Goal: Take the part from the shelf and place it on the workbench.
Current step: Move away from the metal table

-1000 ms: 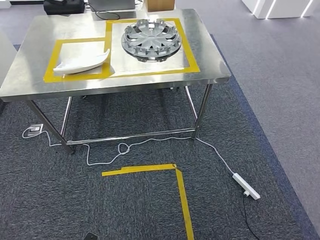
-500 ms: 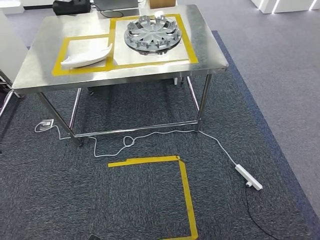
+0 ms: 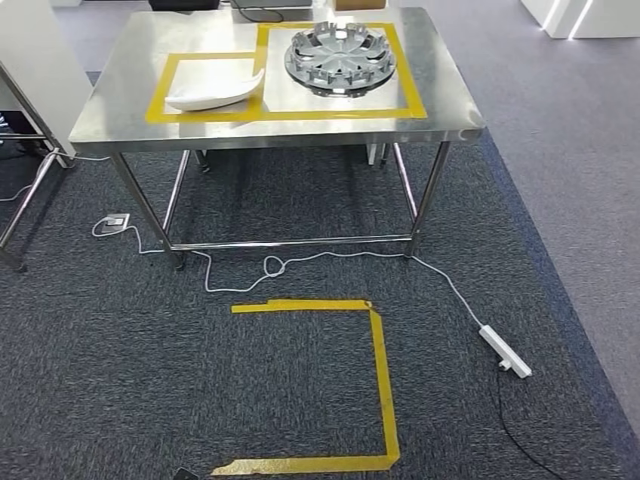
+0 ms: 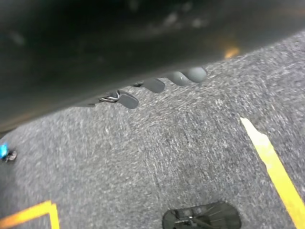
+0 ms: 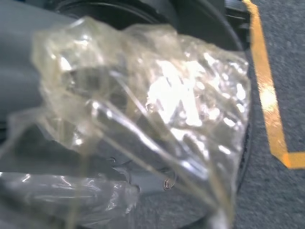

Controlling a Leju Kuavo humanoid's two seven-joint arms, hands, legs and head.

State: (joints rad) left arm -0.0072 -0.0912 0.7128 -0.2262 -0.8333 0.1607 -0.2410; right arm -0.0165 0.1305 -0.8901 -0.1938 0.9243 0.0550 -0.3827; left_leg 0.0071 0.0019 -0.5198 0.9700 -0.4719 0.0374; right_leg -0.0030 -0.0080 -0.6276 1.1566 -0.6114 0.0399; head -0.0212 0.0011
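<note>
Steel workbench [image 3: 113, 115] stands on grey carpet [image 3: 302, 400]; finger state cannot be told.

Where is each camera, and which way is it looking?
Head view: high on the robot, facing forward and down at the steel workbench, wheel cover and yellow floor tape.
Left wrist view: low, facing down at carpet; blurred fingers show.
Right wrist view: close behind crinkled clear plastic, carpet beyond.
Shared: all three see the yellow floor tape.

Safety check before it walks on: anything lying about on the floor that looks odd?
Yes: a white cable loops loosely across the carpet under the table to a power strip lying in the open, a possible trip hazard.
</note>
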